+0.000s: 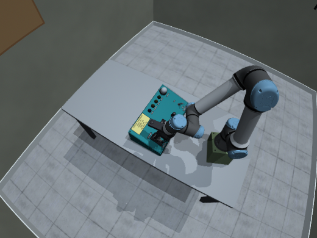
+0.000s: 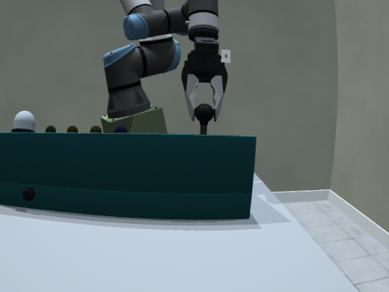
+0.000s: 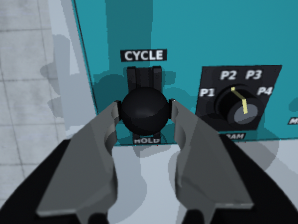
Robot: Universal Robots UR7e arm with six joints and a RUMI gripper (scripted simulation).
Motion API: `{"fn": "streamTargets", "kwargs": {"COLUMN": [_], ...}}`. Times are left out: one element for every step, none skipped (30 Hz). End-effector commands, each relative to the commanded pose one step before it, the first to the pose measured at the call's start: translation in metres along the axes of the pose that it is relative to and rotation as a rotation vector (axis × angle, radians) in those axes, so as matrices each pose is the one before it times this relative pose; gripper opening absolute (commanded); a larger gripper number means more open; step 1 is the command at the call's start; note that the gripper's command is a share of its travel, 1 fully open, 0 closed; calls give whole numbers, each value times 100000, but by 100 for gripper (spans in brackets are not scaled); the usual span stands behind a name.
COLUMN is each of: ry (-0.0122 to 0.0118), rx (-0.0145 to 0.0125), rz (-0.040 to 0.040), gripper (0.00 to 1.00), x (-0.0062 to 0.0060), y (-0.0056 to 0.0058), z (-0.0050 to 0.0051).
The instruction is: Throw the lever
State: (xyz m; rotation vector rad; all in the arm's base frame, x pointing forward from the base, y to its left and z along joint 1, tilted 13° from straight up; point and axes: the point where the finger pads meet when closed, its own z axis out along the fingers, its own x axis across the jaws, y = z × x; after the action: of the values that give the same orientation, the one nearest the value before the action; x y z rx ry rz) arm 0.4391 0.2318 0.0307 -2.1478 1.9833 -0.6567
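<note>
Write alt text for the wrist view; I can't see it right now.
The gripper is shut on the lever's black ball knob, which sits partway along its slot between the CYCLE label and HOLD. To the right, the program dial points near P4.

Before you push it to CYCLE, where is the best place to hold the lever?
By its round black knob, from above, one finger on each side. The ball tops a thin stem in a slot, free all round. The gripper holds it so.
</note>
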Motion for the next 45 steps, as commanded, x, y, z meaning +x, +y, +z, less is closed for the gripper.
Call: {"fn": "streamTargets", "kwargs": {"ry": [-45,0,0,0,0,0,0,0,0,0,0,0,0,0,0,0,0,0,0,0,0,0,0,0,0,0,0,0,0,0,0,0,0,0,0,0,0,0,0,0,0,0,0,0,0], "rx": [-69,0,0,0,0,0,0,0,0,0,0,0,0,0,0,0,0,0,0,0,0,0,0,0,0,0,0,0,0,0,0,0,0,0,0,0,0,0,0,0,0,0,0,0,0], "rz": [-38,0,0,0,0,0,0,0,0,0,0,0,0,0,0,0,0,0,0,0,0,0,0,0,0,0,0,0,0,0,0,0,0,0,0,0,0,0,0,0,0,0,0,0,0], "gripper": [0,0,0,0,0,0,0,0,0,0,0,0,0,0,0,0,0,44,44,44,44,44,44,44,44,44,44,44,44,44,44,44,44,44,44,44,44,44,44,44,44,44,44,44,44], "x": [-20,0,0,0,0,0,0,0,0,0,0,0,0,0,0,0,0,0,0,0,0,0,0,0,0,0,0,0,0,0,0,0,0,0,0,0,0,0,0,0,0,0,0,0,0], "y": [-13,-4,-2,-1,0,0,0,0,0,0,0,0,0,0,0,0,0,0,0,0,0,0,0,0,0,0,0,0,0,0,0,0,0,0,0,0,0,0,0,0,0,0,1,-1,1], "z": [18,2,1,1,0,0,0,0,0,0,0,0,0,0,0,0,0,0,0,0,0,0,0,0,0,0,0,0,0,0,0,0,0,0,0,0,0,-3,-20,-50,-90,-138,-191,-247,-302]}}
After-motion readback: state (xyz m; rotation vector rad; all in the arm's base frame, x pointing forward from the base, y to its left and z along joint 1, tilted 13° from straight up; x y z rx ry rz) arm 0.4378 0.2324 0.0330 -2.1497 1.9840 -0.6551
